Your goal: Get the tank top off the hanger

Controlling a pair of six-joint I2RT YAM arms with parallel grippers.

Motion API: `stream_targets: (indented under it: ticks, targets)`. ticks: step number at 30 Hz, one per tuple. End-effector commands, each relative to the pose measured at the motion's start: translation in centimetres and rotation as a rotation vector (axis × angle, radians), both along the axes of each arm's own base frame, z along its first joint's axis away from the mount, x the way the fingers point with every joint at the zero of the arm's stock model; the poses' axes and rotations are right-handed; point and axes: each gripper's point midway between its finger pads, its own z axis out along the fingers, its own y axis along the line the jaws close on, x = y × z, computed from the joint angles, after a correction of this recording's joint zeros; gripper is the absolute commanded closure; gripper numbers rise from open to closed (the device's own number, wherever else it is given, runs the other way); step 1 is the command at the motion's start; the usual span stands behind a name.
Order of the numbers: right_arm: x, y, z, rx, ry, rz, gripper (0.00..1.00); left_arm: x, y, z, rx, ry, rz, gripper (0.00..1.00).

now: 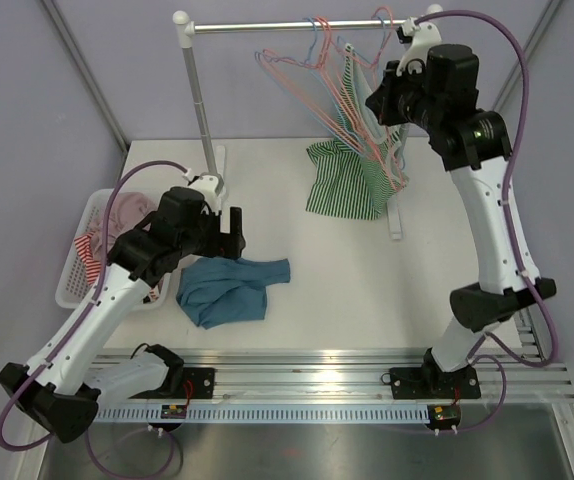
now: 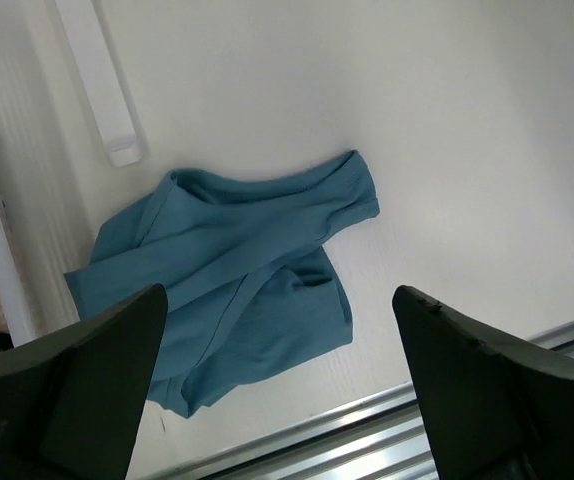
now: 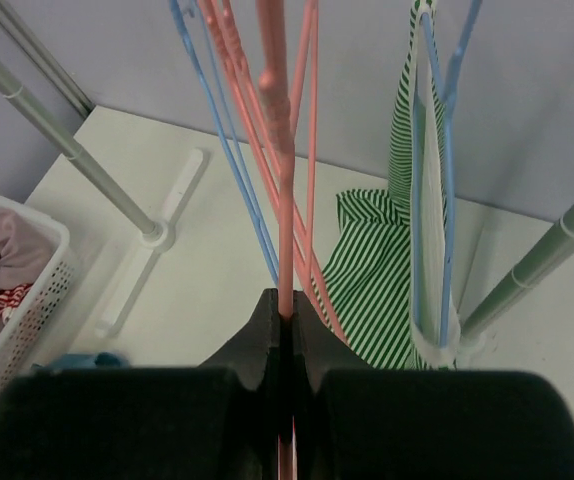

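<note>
A blue tank top (image 1: 229, 290) lies crumpled on the white table, off any hanger. My left gripper (image 1: 235, 232) hangs well above it, jaws wide open and holding nothing. In the left wrist view the blue top (image 2: 237, 270) lies flat below the open gripper (image 2: 279, 300). My right gripper (image 1: 389, 98) is up by the rail, shut on the thin rod of a bare pink hanger (image 3: 275, 120); the pinch shows in the right wrist view (image 3: 285, 310). A green-striped top (image 1: 342, 180) still hangs on a blue hanger (image 3: 447, 150) beside it.
The clothes rail (image 1: 287, 27) carries several pink and blue hangers. Its left post (image 1: 199, 100) stands behind my left arm, and its foot (image 2: 102, 80) lies on the table. A white basket (image 1: 72, 280) of clothes sits at the left edge. A metal rail runs along the near edge.
</note>
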Motion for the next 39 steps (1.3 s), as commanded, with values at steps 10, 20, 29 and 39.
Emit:
stream_targets:
  ticks: [10,20,29,39]
  targets:
    - [7.7,2.5,0.3,-0.115,-0.134,0.063,1.00,-0.9,0.2,-2.0,0.136,0.005,0.113,0.01]
    - [10.3,3.3,-2.5,-0.110,-0.099,0.110,1.00,-0.1,1.4,-7.5,0.161,0.056,0.319,0.01]
    - [8.5,3.2,-2.1,-0.091,-0.070,0.127,0.52,-1.0,1.4,-15.2,0.232,0.199,0.361,0.01]
    - [0.1,2.4,2.8,-0.019,-0.107,0.212,0.01,-2.1,1.6,-21.5,0.279,0.305,0.393,0.01]
